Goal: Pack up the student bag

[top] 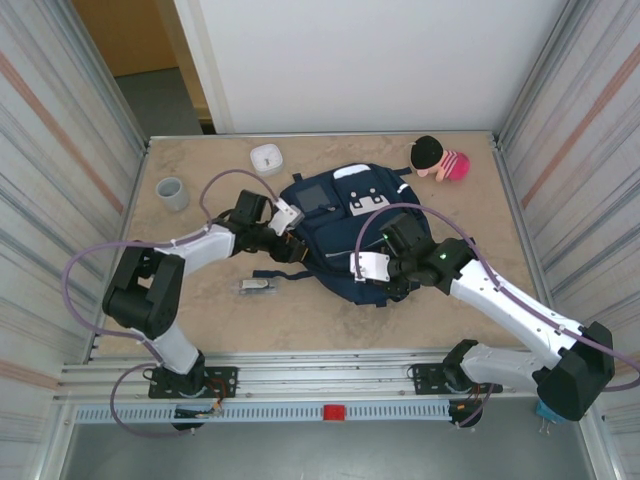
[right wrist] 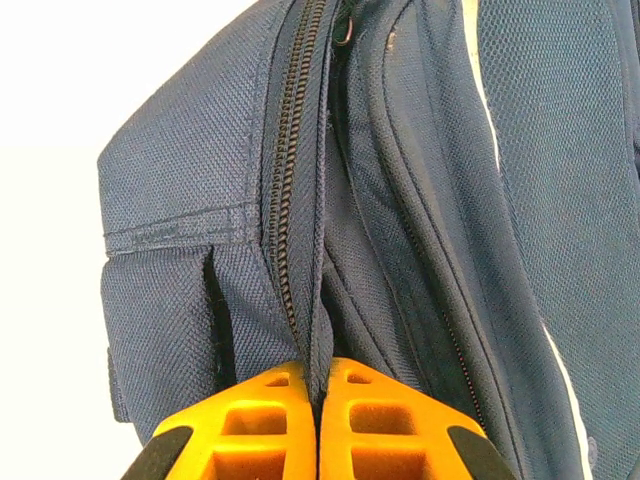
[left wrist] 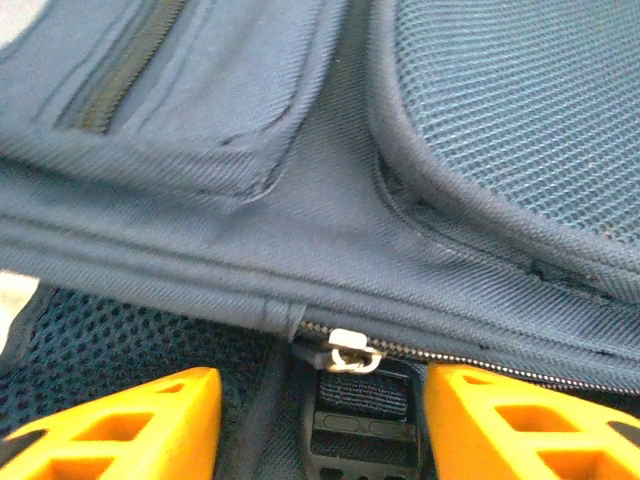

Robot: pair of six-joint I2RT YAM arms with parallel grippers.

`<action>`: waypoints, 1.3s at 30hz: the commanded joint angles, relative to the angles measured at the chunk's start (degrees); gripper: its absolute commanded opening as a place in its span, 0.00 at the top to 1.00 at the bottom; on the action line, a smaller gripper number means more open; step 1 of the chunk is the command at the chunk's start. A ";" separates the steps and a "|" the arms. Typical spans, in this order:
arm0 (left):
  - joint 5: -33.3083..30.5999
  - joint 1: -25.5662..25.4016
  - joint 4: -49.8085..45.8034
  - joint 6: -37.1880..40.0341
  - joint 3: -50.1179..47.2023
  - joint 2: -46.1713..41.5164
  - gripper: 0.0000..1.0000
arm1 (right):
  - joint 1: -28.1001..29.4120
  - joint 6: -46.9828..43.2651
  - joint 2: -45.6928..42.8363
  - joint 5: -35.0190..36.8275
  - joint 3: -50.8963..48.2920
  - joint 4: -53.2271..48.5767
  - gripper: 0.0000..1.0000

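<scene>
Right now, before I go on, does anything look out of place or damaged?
Nothing stands out. The student bag lies flat on the table. The right end effector pinches its zip seam, and the left end effector hangs open at the zipper pull.

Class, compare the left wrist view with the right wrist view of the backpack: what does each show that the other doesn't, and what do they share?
Left wrist alone: a pale zipper pull, a black buckle, and the left gripper with its fingers apart. Right wrist alone: the right gripper shut on the zipper seam, plus a thin white stripe. Both: the navy student bag up close and orange gripper fingers at the bottom edge.
</scene>
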 commanded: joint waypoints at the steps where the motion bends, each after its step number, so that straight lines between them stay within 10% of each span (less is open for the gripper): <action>1: 2.79 -0.91 -0.94 3.88 2.41 1.50 0.52 | -0.82 -0.33 -2.18 -2.24 3.33 1.66 1.00; 10: 10.71 -2.53 0.15 2.46 2.22 -0.67 0.99 | -2.22 1.89 -2.49 -3.37 2.22 3.26 1.00; 21: 9.12 -2.85 -2.71 -3.08 -0.41 -7.88 1.00 | -3.89 5.13 -2.78 -3.88 -0.30 7.25 1.00; 28: -1.45 1.66 -5.75 -10.73 1.39 -5.86 0.45 | -4.35 3.33 -5.40 -6.61 1.80 4.42 1.00; 39: 1.84 0.37 -6.33 -3.03 4.46 0.72 0.38 | -4.37 3.10 -3.80 -7.94 2.87 3.47 1.00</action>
